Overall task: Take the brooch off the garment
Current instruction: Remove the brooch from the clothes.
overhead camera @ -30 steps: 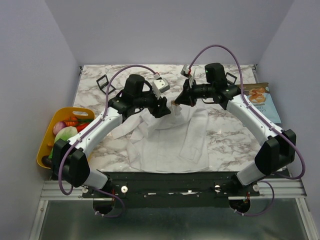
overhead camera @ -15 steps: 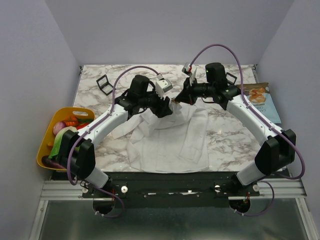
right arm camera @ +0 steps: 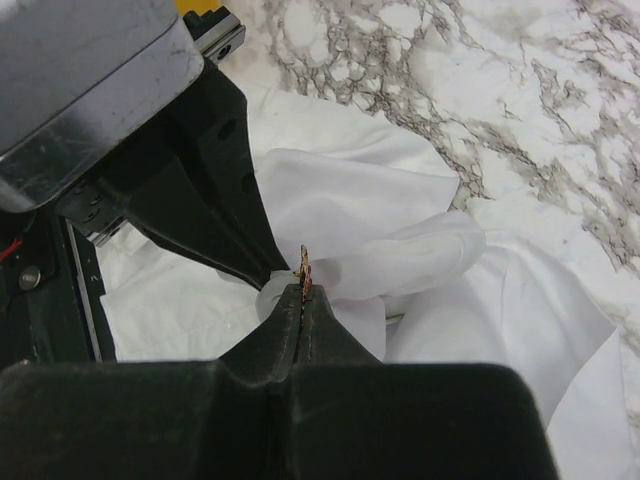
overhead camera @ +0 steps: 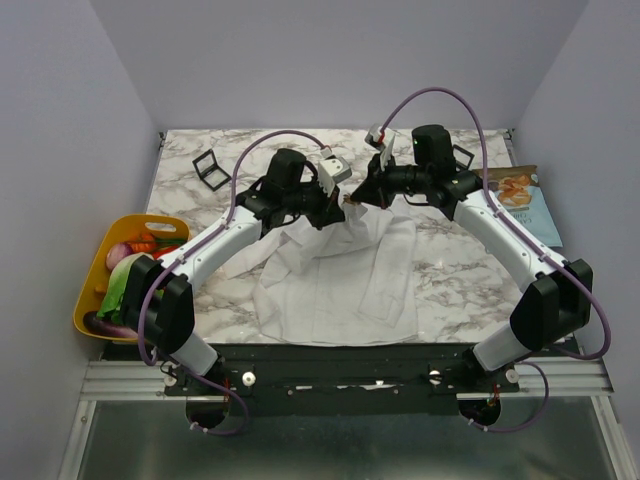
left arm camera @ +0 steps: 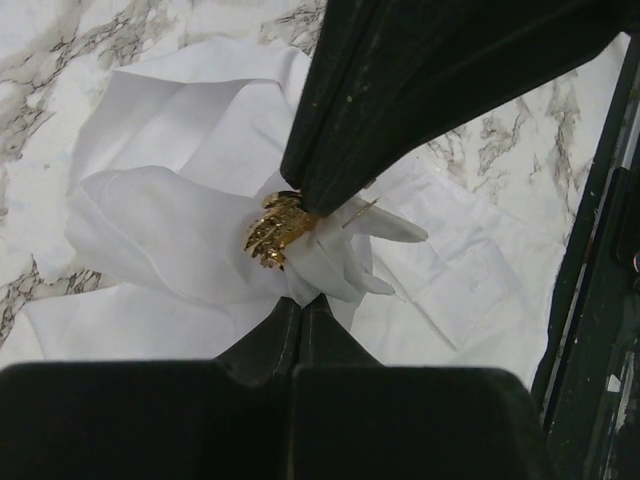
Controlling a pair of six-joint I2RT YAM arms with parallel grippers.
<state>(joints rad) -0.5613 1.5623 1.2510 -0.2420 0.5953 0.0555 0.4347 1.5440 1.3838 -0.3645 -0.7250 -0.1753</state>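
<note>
Left wrist view shows the left gripper [left arm camera: 303, 312] now pinched shut on a fold of the shirt [left arm camera: 170, 240], directly under the brooch [left arm camera: 275, 228]. A moment ago its jaws stood apart next to that fold; they have since snapped together, and the left arm has reached a little further toward the middle of the table [left arm camera: 40, 60]. That is the main change.

The right gripper [right arm camera: 303, 292] has not altered. It stays clamped on the brooch, which shows in its own wrist view as a thin gold and reddish edge standing just above the closed tips. From the left wrist the brooch looks like a small gold-coloured lump, with the pin shaft poking out to its right through a white nub of cloth.

The top external view puts both grippers tip to tip above the table's centre, toward the far edge. They hold the collar end of the shirt raised in a bunch, while the rest of it lies spread toward the near edge.

The change likely means the set-up for the pull is complete: one gripper anchors the cloth and the other holds the pin. The brooch is not yet free, since fabric is wrapped tight against it. The next move probably calls for drawing the two grippers apart along the line of the pin. A sideways tug could drag the thin cloth along with it, or tear it.
</note>
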